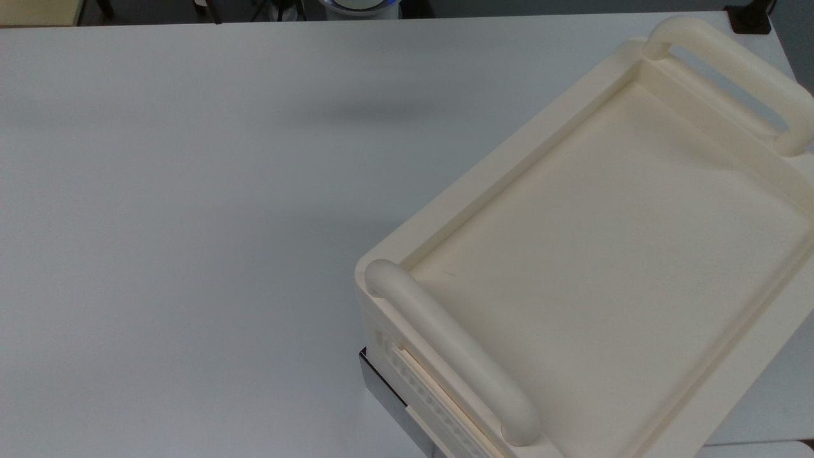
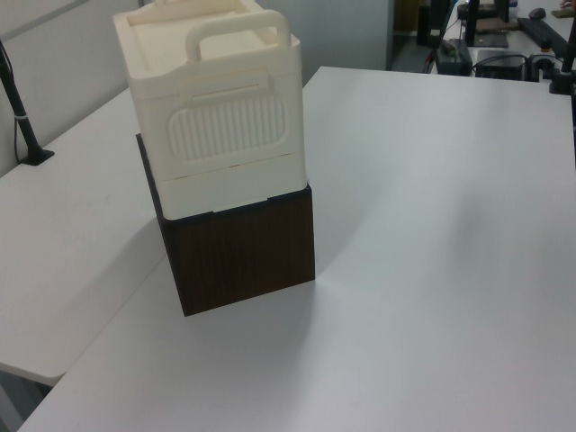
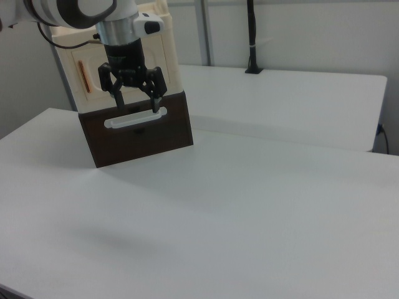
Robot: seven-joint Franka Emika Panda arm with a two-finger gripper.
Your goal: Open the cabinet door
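Note:
The cabinet (image 1: pixel 509 159) is a cream box with a recessed top and two thick tube handles (image 1: pixel 445 350). It stands on a dark brown box (image 2: pixel 243 252) with a white bar handle (image 3: pixel 134 118). In the right view the cabinet door (image 3: pixel 76 56) faces the camera, flush with the cabinet. Its small copper-orange handle (image 3: pixel 83 76) stands upright near the right view's left edge. My gripper (image 3: pixel 136 98) hangs in front of the door's lower part, just above the white bar handle. Its black fingers (image 3: pixel 156 96) are spread, open and holding nothing. The arm covers part of the door.
The white table (image 3: pixel 249 205) stretches wide in front of the boxes. A second white table (image 3: pixel 299 106) lies behind, with a black pole (image 3: pixel 252 37) clamped to it. Another black pole (image 2: pixel 22 117) stands at the left view's left edge. A dark shiny plate (image 1: pixel 388 394) shows under the cabinet's corner.

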